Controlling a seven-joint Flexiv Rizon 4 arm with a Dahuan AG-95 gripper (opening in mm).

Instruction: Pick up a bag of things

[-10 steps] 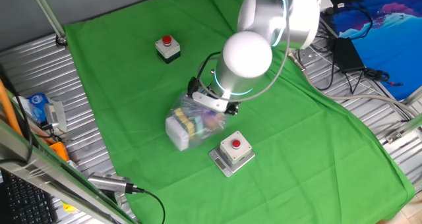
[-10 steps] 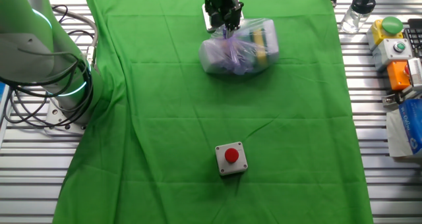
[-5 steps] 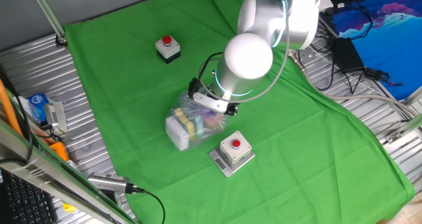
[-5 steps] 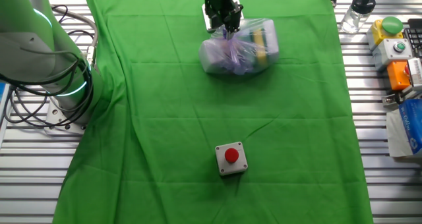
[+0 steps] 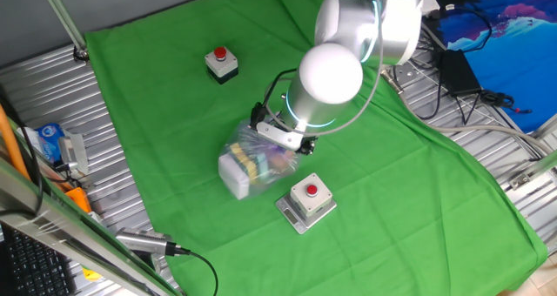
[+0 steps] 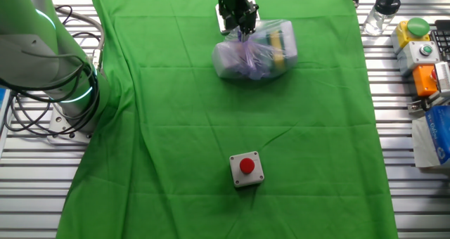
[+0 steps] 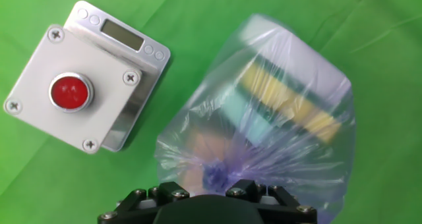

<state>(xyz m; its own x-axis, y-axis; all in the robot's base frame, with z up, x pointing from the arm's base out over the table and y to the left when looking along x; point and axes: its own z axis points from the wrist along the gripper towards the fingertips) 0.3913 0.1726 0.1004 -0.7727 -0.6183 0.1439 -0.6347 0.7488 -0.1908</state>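
Note:
The bag of things [image 5: 255, 163] is a lumpy clear plastic bag on the green cloth, with a white block, a yellow-green sponge and purple bits inside. It also shows in the other fixed view [image 6: 259, 50] and fills the hand view [image 7: 283, 112]. My gripper [image 6: 240, 29] stands right over the bag's gathered purple top and is shut on it. In one fixed view the gripper [image 5: 280, 139] is partly hidden under the arm. In the hand view the gripper [image 7: 214, 184] shows only its black base, with the knot running up into it.
A grey red-button box [image 5: 307, 199] sits close beside the bag, also in the hand view [image 7: 82, 92]. A second button box [image 5: 221, 63] stands farther off [image 6: 247, 170]. Tools and boxes [image 6: 422, 49] lie beyond the cloth's edge; cables and clutter [image 5: 52, 148] lie at the left.
The arm has shifted very slightly; the bag stays in the same spot, and it looks a little blurred in the hand view.

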